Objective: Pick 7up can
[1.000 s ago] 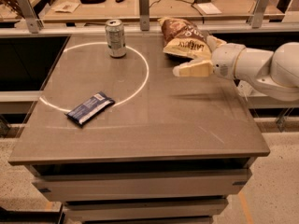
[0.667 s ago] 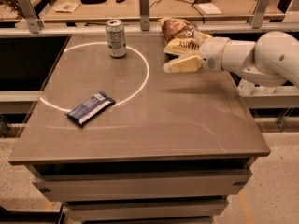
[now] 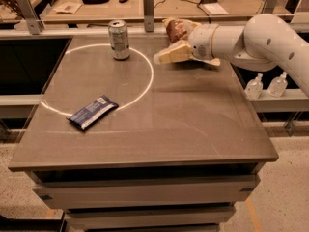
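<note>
The 7up can (image 3: 119, 39) stands upright at the far left-centre of the grey table, on the white ring painted on the top. It is silvery with a shiny top. My gripper (image 3: 164, 56) is at the end of the white arm coming in from the right. It hovers over the far middle of the table, pointing left toward the can, about a can's height to its right and apart from it. Nothing is seen in it.
A brown-and-yellow chip bag (image 3: 176, 29) lies at the far edge behind the gripper, partly hidden by the wrist. A dark blue snack bar (image 3: 92, 112) lies flat at the left. The table (image 3: 193, 124) has a rail at the back. Two small bottles (image 3: 265, 85) stand off to the right.
The arm has moved left across the far part of the table, bringing the gripper past the chip bag and closer to the can. The can, bag and bar have not moved.
</note>
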Robot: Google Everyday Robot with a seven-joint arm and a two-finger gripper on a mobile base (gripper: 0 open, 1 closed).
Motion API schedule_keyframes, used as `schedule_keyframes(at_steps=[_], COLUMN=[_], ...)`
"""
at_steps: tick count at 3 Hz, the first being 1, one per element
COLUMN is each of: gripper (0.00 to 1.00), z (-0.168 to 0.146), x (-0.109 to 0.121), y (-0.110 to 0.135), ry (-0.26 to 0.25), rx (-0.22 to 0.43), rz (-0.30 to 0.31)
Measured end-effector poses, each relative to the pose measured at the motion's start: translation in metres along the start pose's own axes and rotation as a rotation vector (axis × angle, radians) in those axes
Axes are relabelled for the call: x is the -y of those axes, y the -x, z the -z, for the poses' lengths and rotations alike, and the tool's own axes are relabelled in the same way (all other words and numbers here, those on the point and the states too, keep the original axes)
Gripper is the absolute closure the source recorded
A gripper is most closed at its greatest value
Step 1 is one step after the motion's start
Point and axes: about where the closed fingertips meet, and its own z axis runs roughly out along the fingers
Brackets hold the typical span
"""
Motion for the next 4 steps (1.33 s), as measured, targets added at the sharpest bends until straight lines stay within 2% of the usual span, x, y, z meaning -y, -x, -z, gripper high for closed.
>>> schedule_keyframes(at_steps=[2,3,4], gripper=[0.0,0.0,0.0], z=[-0.049,-0.072,-0.1], x=[0.007,0.019,0.022], y=[-0.005,-0.014,-0.013], ry=[0.057,0.063,0.061], rx=[-0.034,-0.072,-0.094], rz=[0.005,-0.004,-0.018])
